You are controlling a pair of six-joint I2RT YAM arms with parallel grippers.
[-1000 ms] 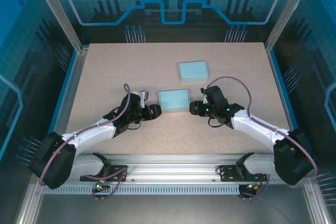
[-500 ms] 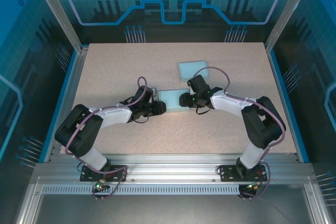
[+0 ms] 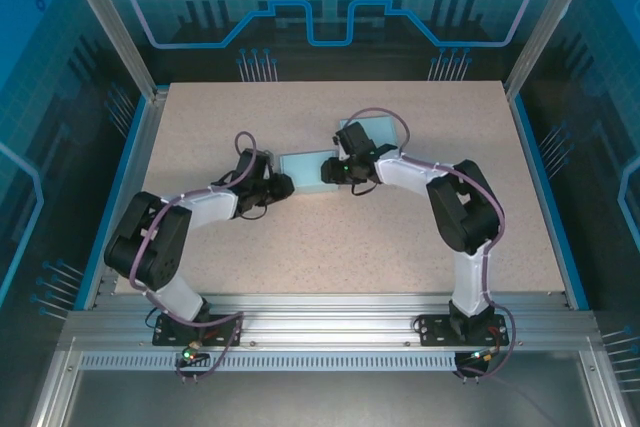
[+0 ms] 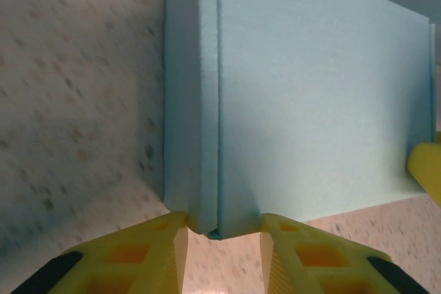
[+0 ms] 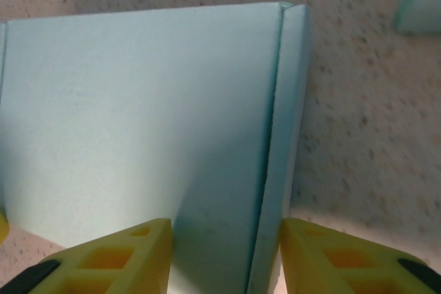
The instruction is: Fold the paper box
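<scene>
Your box (image 3: 305, 169) lies closed, mid-table (image 3: 200, 117). The left gripper (image 3: 284, 185) straddles its left end and the right gripper (image 3: 332, 169) its right end, but you cannot tell if either clamps it. Another box (image 3: 390, 128) sits just behind, partly under the right arm.

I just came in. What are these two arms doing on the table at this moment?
Two arms are working on one light blue paper box in the middle of the table. The left end effector has its yellow fingers on either side of the box's left end, the right end effector likewise at the right end. Whether they pinch it is unclear. A second blue box lies farther back.
</scene>
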